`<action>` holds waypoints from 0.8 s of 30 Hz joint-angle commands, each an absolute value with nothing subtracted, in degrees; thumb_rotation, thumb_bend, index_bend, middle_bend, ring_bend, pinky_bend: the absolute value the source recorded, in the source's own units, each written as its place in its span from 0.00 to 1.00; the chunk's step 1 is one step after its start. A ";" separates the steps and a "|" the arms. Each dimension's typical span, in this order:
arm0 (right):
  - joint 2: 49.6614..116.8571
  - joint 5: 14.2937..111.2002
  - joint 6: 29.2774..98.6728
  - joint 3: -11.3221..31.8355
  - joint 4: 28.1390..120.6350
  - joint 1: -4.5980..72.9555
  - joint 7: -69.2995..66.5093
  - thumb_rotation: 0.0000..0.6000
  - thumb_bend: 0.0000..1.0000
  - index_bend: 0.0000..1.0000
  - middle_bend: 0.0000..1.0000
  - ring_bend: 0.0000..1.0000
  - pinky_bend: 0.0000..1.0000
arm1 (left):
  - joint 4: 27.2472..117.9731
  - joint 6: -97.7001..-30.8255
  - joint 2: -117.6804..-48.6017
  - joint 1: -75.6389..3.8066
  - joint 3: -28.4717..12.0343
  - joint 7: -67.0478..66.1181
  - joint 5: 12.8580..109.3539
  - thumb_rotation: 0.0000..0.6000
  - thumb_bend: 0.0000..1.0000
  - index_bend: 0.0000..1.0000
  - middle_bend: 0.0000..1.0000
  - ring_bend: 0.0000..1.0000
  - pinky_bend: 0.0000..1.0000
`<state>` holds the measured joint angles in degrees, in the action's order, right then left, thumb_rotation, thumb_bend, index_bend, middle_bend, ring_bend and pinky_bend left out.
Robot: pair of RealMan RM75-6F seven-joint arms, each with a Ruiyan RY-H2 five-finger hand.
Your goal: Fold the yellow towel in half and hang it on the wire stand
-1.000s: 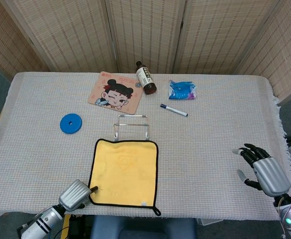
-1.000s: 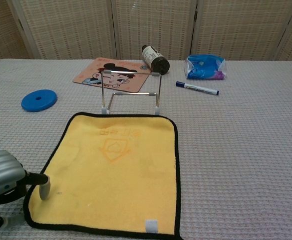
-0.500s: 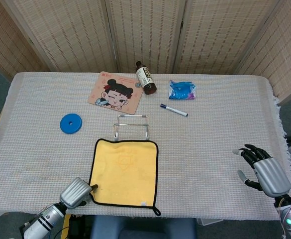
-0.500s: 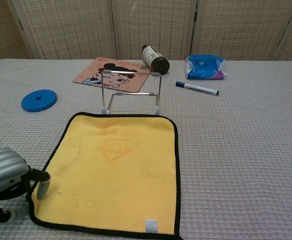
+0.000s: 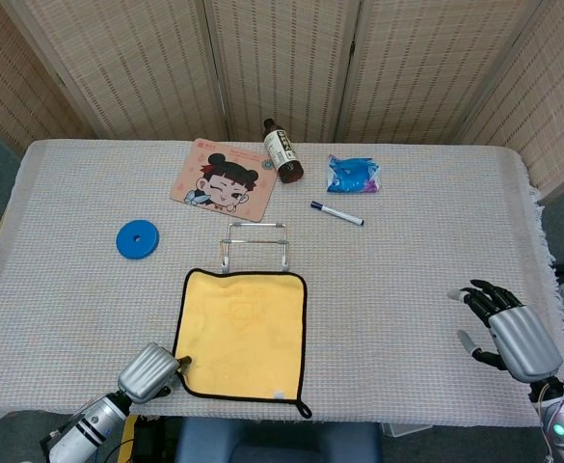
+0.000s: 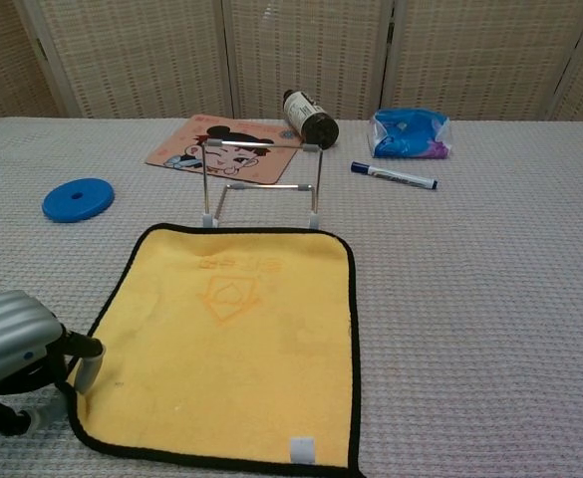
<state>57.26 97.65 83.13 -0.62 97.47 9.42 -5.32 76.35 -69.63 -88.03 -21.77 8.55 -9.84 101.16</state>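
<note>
The yellow towel [image 5: 243,333] [image 6: 226,339], edged in black, lies flat near the table's front edge. Just behind it stands the wire stand [image 5: 255,243] [image 6: 261,184], upright and bare. My left hand [image 5: 149,371] [image 6: 12,344] is at the towel's near left corner and pinches that corner between a fingertip [image 6: 85,368] on top and a thumb underneath. My right hand [image 5: 506,326] hovers far right by the table's edge with its fingers spread and nothing in it. It does not show in the chest view.
A blue disc [image 5: 137,239] [image 6: 77,198] lies left of the stand. Behind the stand are a cartoon mat [image 5: 222,180], a brown bottle [image 5: 282,150] on its side, a blue packet [image 5: 353,174] and a marker [image 5: 336,213].
My left hand has crept slightly away from the front edge and tightened on the towel's corner. The near left corner has drawn inward a little. The right hand has barely shifted.
</note>
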 commanded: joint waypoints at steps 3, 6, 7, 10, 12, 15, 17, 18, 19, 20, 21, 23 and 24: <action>57.58 101.63 80.38 -1.45 98.68 11.94 -4.28 1.00 0.39 0.24 0.28 0.19 0.22 | 77.35 -70.15 -87.57 -21.87 8.12 -9.57 100.94 1.00 0.54 0.65 0.99 0.84 1.00; 58.21 105.04 77.13 -2.34 99.80 14.44 -3.30 1.00 0.39 0.24 0.29 0.19 0.23 | 78.47 -69.95 -86.94 -22.00 8.06 -9.54 100.58 1.00 0.54 0.65 0.99 0.84 1.00; 58.66 106.24 75.67 -2.64 100.30 15.53 -2.89 1.00 0.39 0.24 0.30 0.20 0.25 | 78.88 -69.85 -86.71 -22.04 8.10 -9.51 100.49 1.00 0.54 0.65 0.99 0.84 1.00; 59.91 108.39 72.34 -3.17 101.27 17.98 -2.21 1.00 0.39 0.25 0.34 0.29 0.36 | 79.75 -69.69 -86.32 -22.11 8.15 -9.30 100.25 1.00 0.54 0.65 0.99 0.84 1.00; 61.57 110.42 69.18 -3.75 101.90 20.19 -1.34 1.00 0.39 0.27 0.39 0.38 0.48 | 80.32 -69.78 -86.09 -22.05 8.18 -9.24 100.13 1.00 0.54 0.65 0.99 0.84 1.00; 64.27 111.72 64.29 -4.34 102.40 23.10 -0.05 1.00 0.39 0.30 0.49 0.54 0.69 | 80.90 -69.81 -85.92 -21.97 8.33 -8.83 99.99 1.00 0.54 0.65 0.99 0.84 1.00; 66.39 112.10 60.62 -4.84 102.43 24.95 1.27 1.00 0.38 0.31 0.55 0.63 0.79 | 81.05 -69.86 -85.90 -21.93 8.46 -8.47 100.01 1.00 0.54 0.65 0.99 0.84 1.00; 67.30 112.23 59.20 -5.01 102.44 25.65 2.01 1.00 0.38 0.32 0.59 0.68 0.84 | 81.07 -69.90 -85.90 -21.90 8.50 -8.34 100.00 1.00 0.54 0.65 0.99 0.84 1.00; 68.57 112.39 57.57 -5.19 102.38 26.48 3.03 1.00 0.37 0.32 0.62 0.70 0.87 | 81.05 -69.95 -85.91 -21.85 8.55 -8.24 99.98 1.00 0.54 0.65 0.99 0.84 1.00; 69.50 112.44 56.47 -5.31 102.29 27.02 3.77 1.00 0.36 0.32 0.65 0.74 0.90 | 81.01 -70.00 -85.91 -21.81 8.58 -8.22 99.97 1.00 0.54 0.65 0.99 0.84 1.00; 70.41 112.39 55.52 -5.38 102.17 27.49 4.46 1.00 0.36 0.33 0.69 0.78 0.94 | 80.97 -70.04 -85.93 -21.77 8.60 -8.21 99.95 1.00 0.54 0.65 0.99 0.84 1.00; 72.46 111.85 53.57 -5.45 101.78 28.41 5.75 1.00 0.34 0.34 0.74 0.84 0.98 | 80.86 -70.10 -85.96 -21.66 8.66 -8.09 99.88 1.00 0.54 0.65 0.99 0.84 1.00; 73.27 111.45 52.86 -5.44 101.60 28.70 6.28 1.00 0.33 0.35 0.77 0.87 1.00 | 80.82 -70.14 -85.98 -21.62 8.69 -8.03 99.86 1.00 0.54 0.65 0.99 0.84 1.00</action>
